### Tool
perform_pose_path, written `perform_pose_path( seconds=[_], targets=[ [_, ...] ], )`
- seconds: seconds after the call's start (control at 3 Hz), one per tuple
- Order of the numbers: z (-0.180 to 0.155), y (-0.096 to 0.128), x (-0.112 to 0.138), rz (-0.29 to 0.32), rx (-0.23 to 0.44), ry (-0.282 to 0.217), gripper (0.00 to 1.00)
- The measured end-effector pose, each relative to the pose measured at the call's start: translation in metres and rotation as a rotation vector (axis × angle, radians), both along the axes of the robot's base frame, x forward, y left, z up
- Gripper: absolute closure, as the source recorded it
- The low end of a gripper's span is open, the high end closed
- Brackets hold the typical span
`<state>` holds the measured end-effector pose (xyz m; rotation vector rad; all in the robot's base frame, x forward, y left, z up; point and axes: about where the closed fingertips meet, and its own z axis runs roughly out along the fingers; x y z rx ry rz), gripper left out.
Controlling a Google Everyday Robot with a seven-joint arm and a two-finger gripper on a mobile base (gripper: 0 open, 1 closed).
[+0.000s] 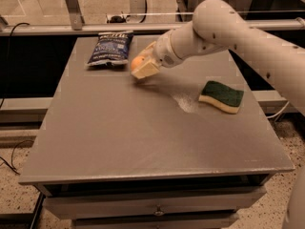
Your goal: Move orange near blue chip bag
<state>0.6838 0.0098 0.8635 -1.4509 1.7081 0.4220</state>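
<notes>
The orange (137, 62) is held between the pale fingers of my gripper (142, 64), just above the grey table (143, 128) at its far middle. The gripper is shut on the orange, and only the orange's left side shows. The blue chip bag (110, 48), dark navy with white lettering, lies flat at the table's far left, a short way left of the orange. My white arm (224, 23) reaches in from the upper right.
A green-and-yellow sponge (221, 96) lies on the right side of the table. A pale patch (187, 103) of reflected light shows on the tabletop left of the sponge. A metal rail (95, 28) runs behind the table's far edge.
</notes>
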Motion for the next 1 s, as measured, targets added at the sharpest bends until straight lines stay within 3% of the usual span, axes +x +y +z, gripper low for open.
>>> perform_pose_path(
  seconds=[0.33, 0.67, 1.0],
  targets=[
    [-0.003, 0.009, 0.022, -0.008, 0.009, -0.012, 1.0],
    [-0.008, 0.009, 0.036, -0.022, -0.002, -0.01, 0.83],
    [-0.009, 0.006, 0.045, -0.036, -0.009, -0.01, 0.59]
  ],
)
